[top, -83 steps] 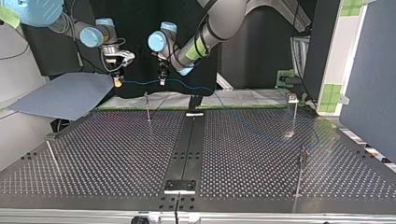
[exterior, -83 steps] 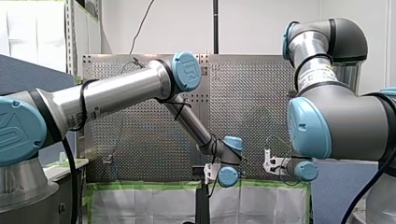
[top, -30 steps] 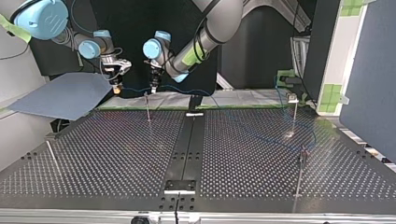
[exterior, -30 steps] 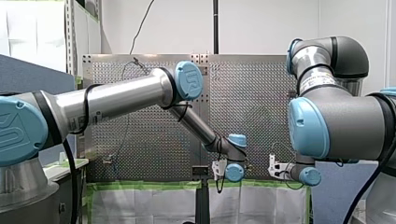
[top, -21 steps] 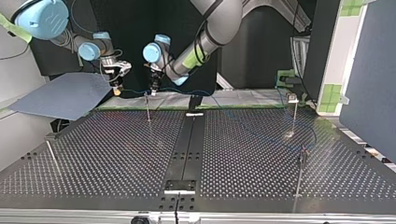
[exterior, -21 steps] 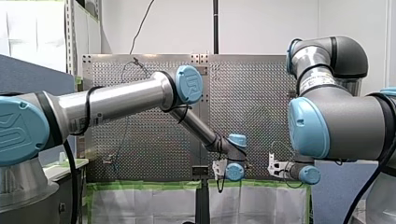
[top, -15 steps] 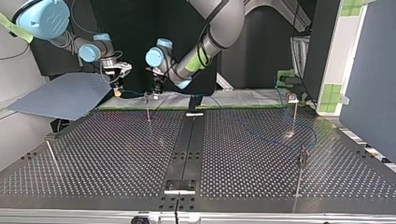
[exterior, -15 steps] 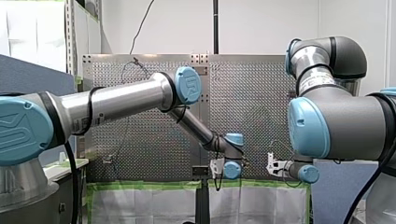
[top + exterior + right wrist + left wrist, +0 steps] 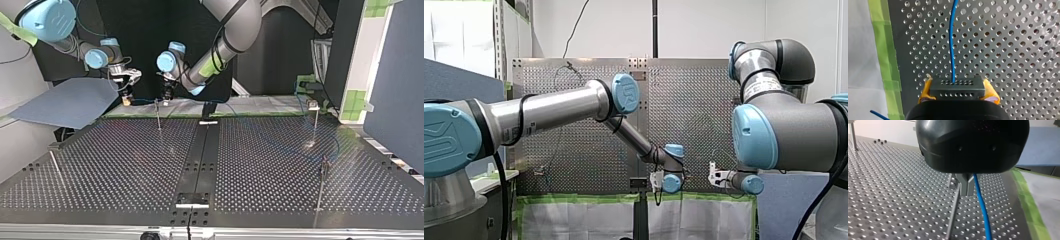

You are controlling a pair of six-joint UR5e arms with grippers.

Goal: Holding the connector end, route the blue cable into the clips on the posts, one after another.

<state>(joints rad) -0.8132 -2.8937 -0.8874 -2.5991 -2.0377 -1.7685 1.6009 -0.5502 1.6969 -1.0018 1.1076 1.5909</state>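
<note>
The thin blue cable point(image 9: 145, 100) hangs taut between my two grippers above the table's far edge. My right gripper point(image 9: 126, 98), at the top view's left, is shut on the black connector point(image 9: 956, 86), gripped between its yellow pads point(image 9: 991, 93). The cable point(image 9: 951, 45) runs straight ahead from it. My left gripper point(image 9: 167, 98) has its metal fingers point(image 9: 965, 191) shut on the cable point(image 9: 981, 212), just above and beside the clip of a thin post point(image 9: 158, 114). That post point(image 9: 952, 217) stands right under the fingers. Past my left gripper the cable trails across the table point(image 9: 280, 142).
More clip posts stand on the perforated table: one at the top view's far right point(image 9: 314, 122), one nearer at the right point(image 9: 321, 187), one at the near left point(image 9: 56, 169). A grey sheet point(image 9: 70, 102) lies off the far left corner. Green tape point(image 9: 885, 57) edges the table.
My right gripper has come down a little with the cable, and my left has risen a little. My left gripper has shifted slightly to the top view's left, and now hangs close to the far left post's clip.
</note>
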